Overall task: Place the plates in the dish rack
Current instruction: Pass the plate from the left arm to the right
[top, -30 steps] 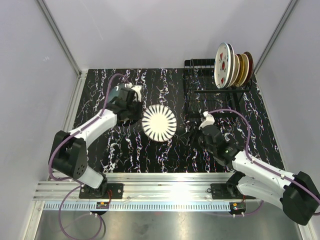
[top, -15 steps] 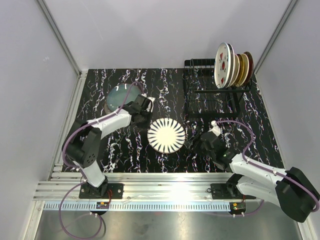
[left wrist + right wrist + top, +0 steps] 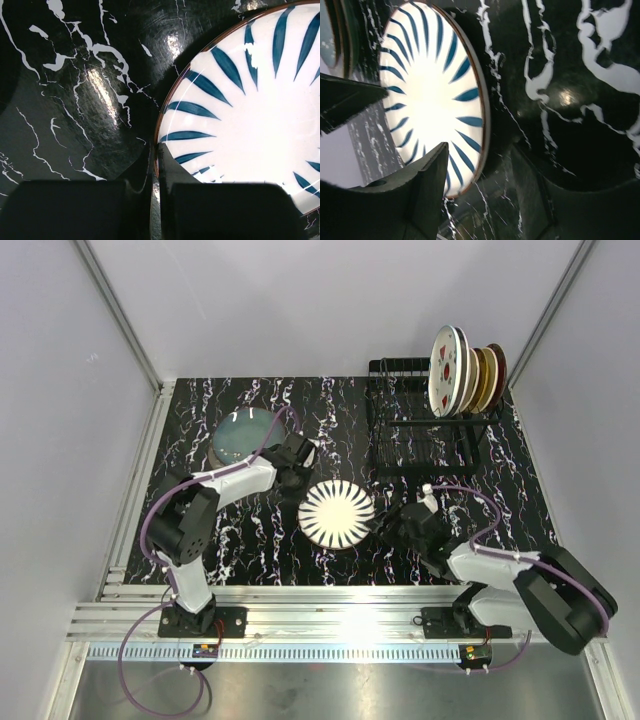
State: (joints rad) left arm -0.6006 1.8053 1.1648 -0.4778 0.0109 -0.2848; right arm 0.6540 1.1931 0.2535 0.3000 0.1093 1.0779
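Two arms work over a black marbled table point(image 3: 250, 530). Farthest left, a low stack of blue-grey plates point(image 3: 243, 434) lies just behind and to the left of the left gripper point(image 3: 303, 472), near it; whether they touch cannot be told. The left gripper's fingers point(image 3: 75, 210) are pressed together, pinching the brown rim of the striped plate point(image 3: 337, 515), a white plate with dark radiating stripes. This plate sits between the two grippers, to the right of the left one and directly before the right one. Whether it lies flat on the table or is tipped cannot be told. The right gripper point(image 3: 388, 524) has its jaws spread wide, and in the right wrist view the plate's near edge lies between the open jaws. Beyond the right gripper and well apart from it stands the dish rack point(image 3: 420, 435). Several racked plates point(image 3: 462, 370) stand upright on edge at its far right end, the front one white with red marks.
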